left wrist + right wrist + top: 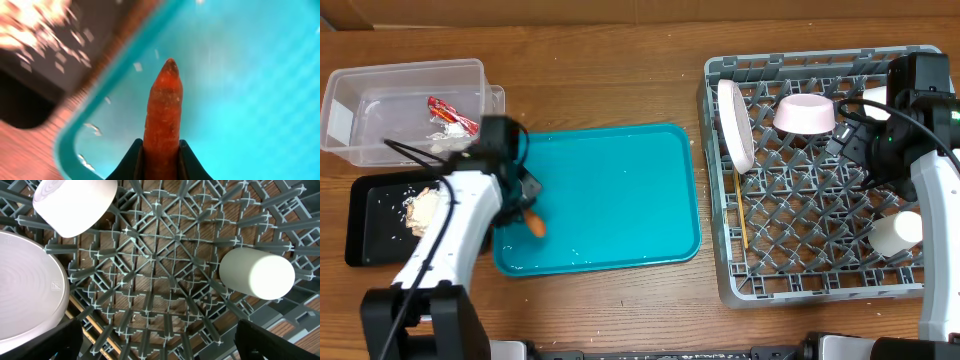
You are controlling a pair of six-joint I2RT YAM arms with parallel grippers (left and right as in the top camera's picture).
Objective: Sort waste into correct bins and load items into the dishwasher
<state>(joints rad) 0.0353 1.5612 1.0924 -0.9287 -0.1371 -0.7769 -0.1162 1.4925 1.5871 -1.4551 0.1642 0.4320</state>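
The left gripper (160, 148) has its jaws clamped on the orange carrot above the teal tray's (620, 190) left edge. Carry it level over the black tray (365, 225) before releasing. The right gripper's (159, 341) jaws gape empty.

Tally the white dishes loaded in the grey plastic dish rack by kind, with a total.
Round white plate: 1
Small pinkish-white bowl: 1
White cup: 1
Total: 3
A white edge by the grey plastic dish rack's far rim is too hidden to count.
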